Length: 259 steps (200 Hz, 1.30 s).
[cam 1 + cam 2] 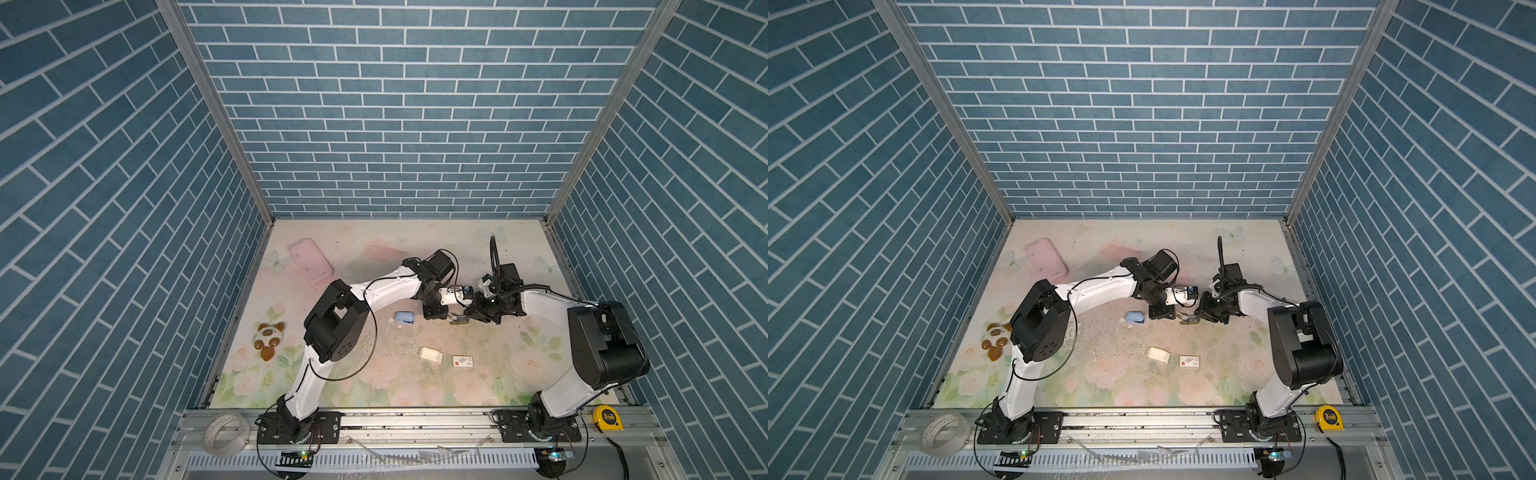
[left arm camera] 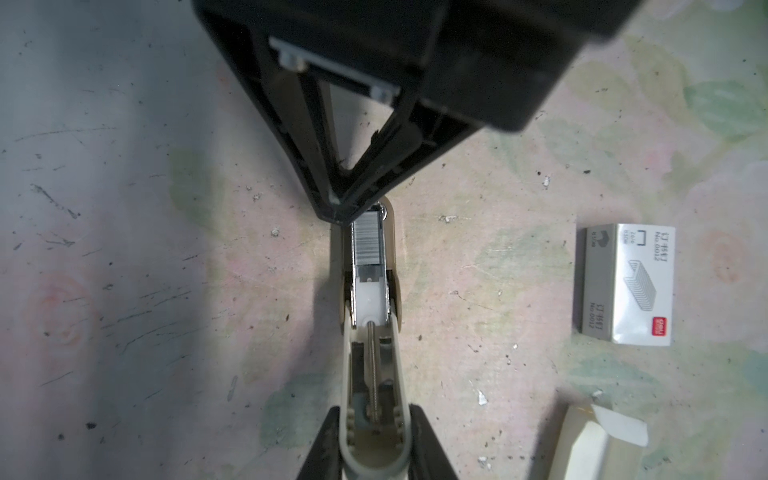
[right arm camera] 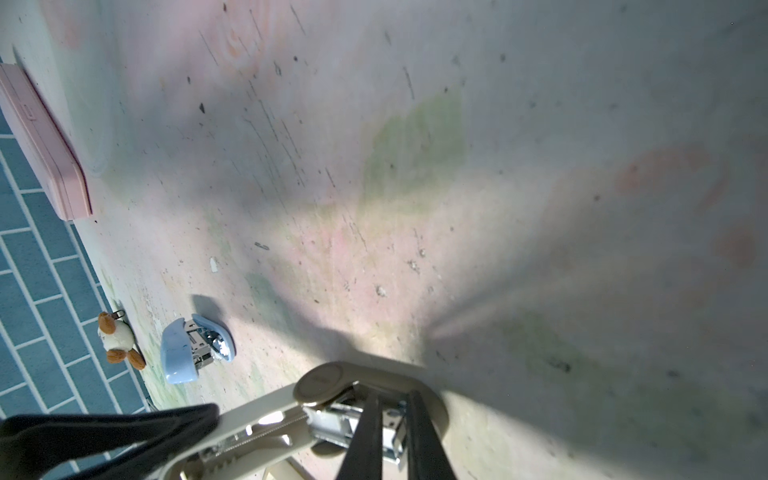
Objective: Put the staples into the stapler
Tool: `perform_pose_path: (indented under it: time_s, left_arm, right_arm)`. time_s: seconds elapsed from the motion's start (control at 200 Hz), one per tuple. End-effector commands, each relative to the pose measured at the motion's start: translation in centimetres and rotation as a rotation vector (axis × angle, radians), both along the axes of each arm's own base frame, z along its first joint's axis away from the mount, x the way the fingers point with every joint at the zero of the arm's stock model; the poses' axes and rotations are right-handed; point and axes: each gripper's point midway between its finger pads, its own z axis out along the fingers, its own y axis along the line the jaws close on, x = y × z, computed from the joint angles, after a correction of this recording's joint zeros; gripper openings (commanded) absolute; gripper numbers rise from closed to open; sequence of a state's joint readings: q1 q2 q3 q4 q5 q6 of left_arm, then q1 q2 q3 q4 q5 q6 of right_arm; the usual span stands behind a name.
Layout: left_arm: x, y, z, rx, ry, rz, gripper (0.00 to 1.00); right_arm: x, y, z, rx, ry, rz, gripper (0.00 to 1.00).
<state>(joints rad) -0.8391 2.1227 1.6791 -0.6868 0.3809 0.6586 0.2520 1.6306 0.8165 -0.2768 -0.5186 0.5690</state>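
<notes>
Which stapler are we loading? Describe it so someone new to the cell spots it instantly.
On the floral mat, look just right of centre. The stapler sits there, its flipped-open lid gripped by the left end effector. Unlike the light-blue stapler lying alone further left, it is beige and has a staple strip in its channel.

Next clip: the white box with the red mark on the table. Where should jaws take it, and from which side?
Grip the white box across its two long edges, coming straight down. It lies flat, printed face up, so only its low side walls give parallel faces; the narrower span likely suits the jaws. That also avoids the cardboard tray off one short end.
</notes>
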Motion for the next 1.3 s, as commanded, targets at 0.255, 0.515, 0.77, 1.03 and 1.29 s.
perform_pose_path:
  time_s: [0.255, 0.515, 0.77, 1.03, 1.29]
  left_arm:
    - [-0.7, -1.4, -1.0, 0.038, -0.022, -0.046, 0.14]
    - [-0.6, -0.1, -1.1, 0.084, -0.066, -0.066, 0.12]
    - [-0.8, 0.9, -0.4, 0.099, -0.073, -0.071, 0.12]
    - [-0.3, 0.5, 0.7, 0.079, -0.084, -0.061, 0.12]
    - [0.1, -0.3, 1.7, 0.053, -0.084, -0.048, 0.13]
  right_arm:
    - [-0.7, -0.9, -0.7, -0.039, 0.003, -0.011, 0.17]
    - [0.9, -2.3, 2.0, -0.071, -0.076, -0.055, 0.21]
    - [-1.3, -1.9, 1.9, -0.015, -0.029, -0.04, 0.19]
    - [-2.4, -1.0, 1.1, 0.061, 0.006, -0.032, 0.18]
    - [-2.5, -0.7, 0.7, 0.079, 0.012, -0.033, 0.16]
